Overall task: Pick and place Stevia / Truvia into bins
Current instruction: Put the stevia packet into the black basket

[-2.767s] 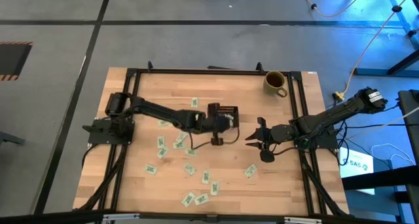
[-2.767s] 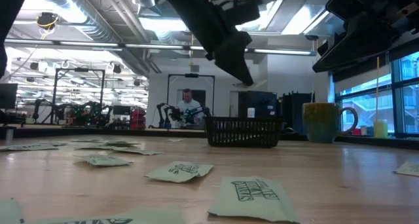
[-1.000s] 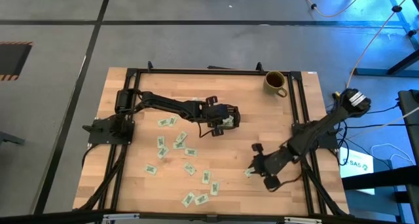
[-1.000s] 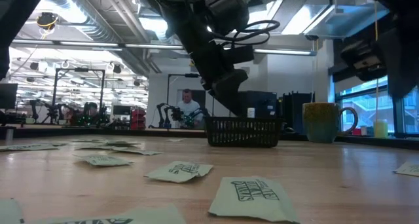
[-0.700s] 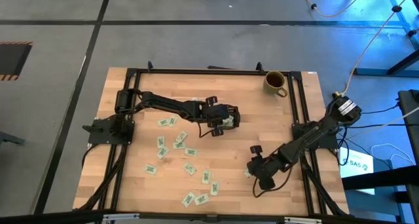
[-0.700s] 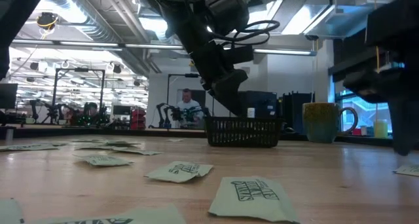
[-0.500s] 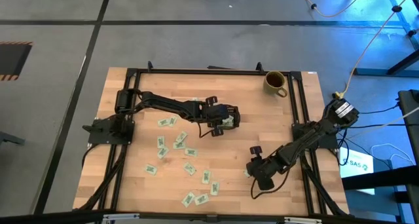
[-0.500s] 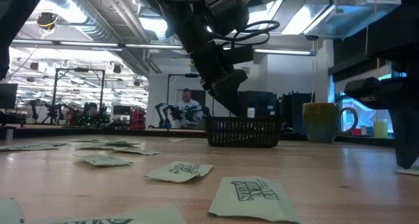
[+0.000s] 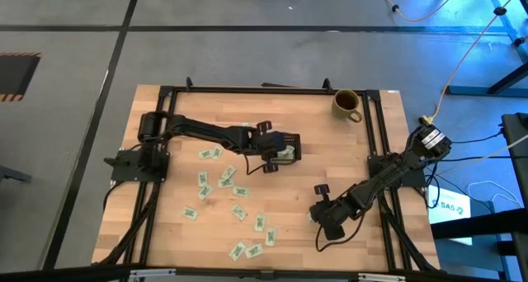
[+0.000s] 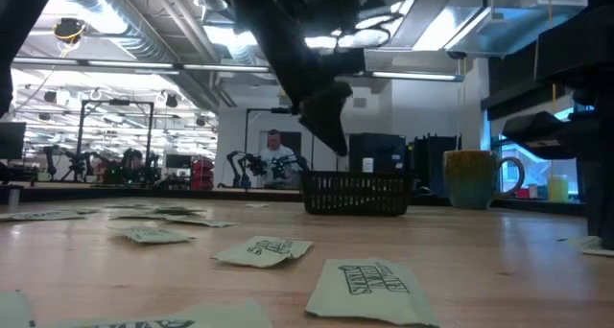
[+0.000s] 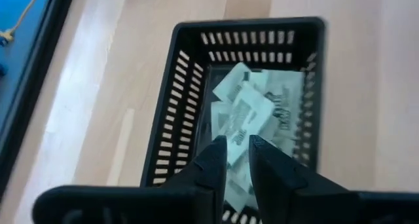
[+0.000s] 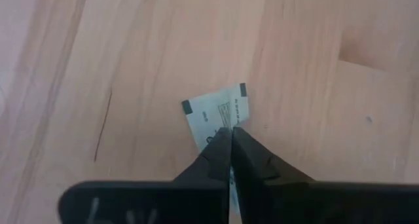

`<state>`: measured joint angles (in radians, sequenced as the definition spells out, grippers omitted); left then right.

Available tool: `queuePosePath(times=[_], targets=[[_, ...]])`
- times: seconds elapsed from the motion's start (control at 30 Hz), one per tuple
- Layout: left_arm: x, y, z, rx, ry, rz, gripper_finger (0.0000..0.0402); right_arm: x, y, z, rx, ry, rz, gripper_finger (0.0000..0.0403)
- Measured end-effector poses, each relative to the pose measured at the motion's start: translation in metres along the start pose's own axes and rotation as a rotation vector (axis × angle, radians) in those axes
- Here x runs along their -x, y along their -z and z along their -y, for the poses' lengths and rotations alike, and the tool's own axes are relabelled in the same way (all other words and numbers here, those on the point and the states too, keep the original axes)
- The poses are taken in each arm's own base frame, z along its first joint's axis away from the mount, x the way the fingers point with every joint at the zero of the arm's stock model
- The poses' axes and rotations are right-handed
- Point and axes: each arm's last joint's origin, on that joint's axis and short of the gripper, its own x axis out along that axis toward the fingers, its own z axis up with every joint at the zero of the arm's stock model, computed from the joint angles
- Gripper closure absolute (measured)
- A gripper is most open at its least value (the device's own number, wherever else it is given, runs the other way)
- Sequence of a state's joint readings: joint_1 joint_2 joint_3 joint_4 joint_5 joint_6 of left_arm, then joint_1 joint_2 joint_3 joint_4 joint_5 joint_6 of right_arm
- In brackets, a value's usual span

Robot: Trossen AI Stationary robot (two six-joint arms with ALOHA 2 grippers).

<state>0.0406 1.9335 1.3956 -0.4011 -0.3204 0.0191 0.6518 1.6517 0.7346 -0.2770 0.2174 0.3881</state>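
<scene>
Right pincer point(image 12: 230, 133) has just snapped shut: a second ago it hovered spread over the table's right-front area, now its tips are pinched together on the edge of one Truvia packet point(image 12: 216, 112) lying flat on the wood, so it is grasping that packet, though the packet still looks to be on the table surface, not lifted. In the high view this right pincer point(image 9: 320, 217) sits toward the table's front-right, well apart from the bin. Means the next pick is secured; judged next step is lift and carry toward the bin. Left pincer point(image 11: 237, 145) hangs over the black slotted bin point(image 11: 175, 99), fingers slightly parted with nothing between them, released; compared with a second ago the left arm has pulled back a little from the bin, so its drop looks done. In the high view the left pincer point(image 9: 272, 152) is at the bin point(image 9: 285, 138), which stands near the table's middle, toward the far edge. Bin contents: several packets, loosely overlapped in a pile on the floor of the bin, exact count cannot tell. Olive mug point(image 9: 347, 104) at the far-right corner, contents not visible. Loose packets point(image 9: 221, 183) remain scattered across the left and front of the table, so plenty of the task is left. A person shows far off in the room behind in the low view.
</scene>
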Motion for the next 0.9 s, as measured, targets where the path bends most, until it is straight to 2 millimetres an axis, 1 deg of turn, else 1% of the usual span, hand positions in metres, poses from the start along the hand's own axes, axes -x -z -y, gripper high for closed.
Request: queuePosePath(times=[0.1,0.2,0.3,0.37,0.57,0.67,0.77,0.9], targets=[[0.016,-0.002,0.003,-0.035,0.011,0.004,0.0346,0.004,-0.006,0.001,-0.007,0.000,0.013,0.0391],[0.034,0.000,0.007,-0.067,0.027,-0.025,0.0348,0.009,-0.012,0.006,-0.020,0.007,0.022,0.0394],[0.054,0.002,0.012,-0.071,0.042,-0.046,0.0350,0.017,-0.021,0.015,-0.041,0.019,0.068,0.0399],[0.063,0.005,0.016,-0.071,0.051,-0.070,0.0350,0.020,-0.023,0.024,-0.046,0.054,0.082,0.0400],[0.084,0.018,0.034,-0.091,0.080,-0.165,0.0351,0.034,-0.041,0.065,-0.071,0.204,0.202,0.0399],[0.089,0.025,0.045,-0.113,0.092,-0.213,0.0350,0.037,-0.052,0.090,-0.086,0.264,0.284,0.0400],[0.092,0.027,0.055,-0.111,0.101,-0.217,0.0352,0.038,-0.061,0.117,-0.100,0.323,0.347,0.0399],[0.096,0.031,0.068,-0.129,0.116,-0.223,0.0355,0.039,-0.064,0.147,-0.135,0.393,0.373,0.0398]])
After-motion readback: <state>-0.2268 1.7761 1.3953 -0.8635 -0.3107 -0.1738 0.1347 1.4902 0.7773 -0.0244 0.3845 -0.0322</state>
